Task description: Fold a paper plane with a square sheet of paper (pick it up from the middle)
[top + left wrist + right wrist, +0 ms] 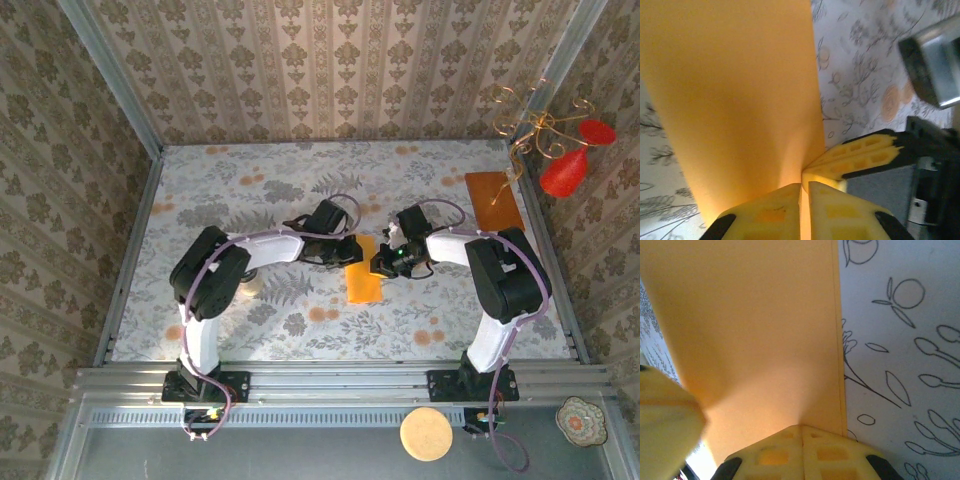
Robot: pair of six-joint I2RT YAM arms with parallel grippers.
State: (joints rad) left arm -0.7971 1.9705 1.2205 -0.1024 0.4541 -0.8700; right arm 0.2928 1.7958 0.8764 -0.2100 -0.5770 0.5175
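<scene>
top external view: the floral table (250, 190) carries the orange-yellow paper sheet (362, 275) at its centre, lying as a narrow strip running 12 to 6 o'clock; a doubled edge in the right wrist view suggests it is folded over. by its look it is light, limp and easily creased, likely slick on the table, so it wants a pinch at the middle of each long edge, not at a corner, or it will sag and twist. the left arm (215, 270) and right arm (505, 275) elbow outward and reach inward, wrists low. the left gripper (347, 250) comes in from 9 o'clock, the right gripper (386, 262) from 3 o'clock. in the left wrist view the jaws are still closing, a narrow gap between them; in the right wrist view they are pressed together with the sheet's edge nipped between them.
</scene>
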